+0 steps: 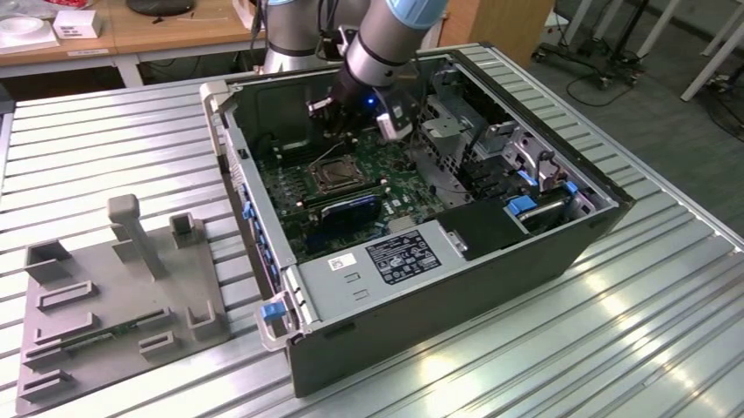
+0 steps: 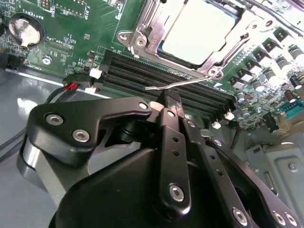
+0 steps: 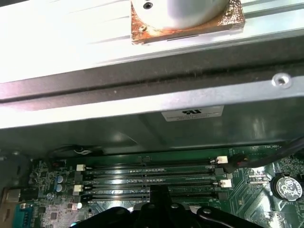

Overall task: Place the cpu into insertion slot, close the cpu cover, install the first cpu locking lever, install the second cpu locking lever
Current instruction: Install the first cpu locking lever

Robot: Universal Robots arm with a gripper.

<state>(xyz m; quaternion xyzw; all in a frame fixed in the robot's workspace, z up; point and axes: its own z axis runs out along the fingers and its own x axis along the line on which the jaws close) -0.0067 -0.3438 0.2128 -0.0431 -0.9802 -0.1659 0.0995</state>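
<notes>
Black tower case [image 1: 465, 305] lies lid-off, open from above. The black gripper [image 2: 169, 99] hangs low over the long black memory slots [image 2: 156, 76], beside the silver square cpu cover [image 2: 147, 35]. A thin silver lever rod [image 2: 180, 84] juts across the slots at the gripper's tip. The grey case wall [image 3: 118, 128] stands close behind the slots. A silver drive cage [image 1: 448, 122] crowds the exterior view's right. The ribbed aluminium table [image 1: 651, 331] is open around the case, except for a grey slotted fixture block [image 1: 117, 287] on the exterior view's left.

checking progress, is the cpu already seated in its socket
Yes, in the second wrist view the cpu lies with its pale top inside the window of the silver cpu cover.
</notes>
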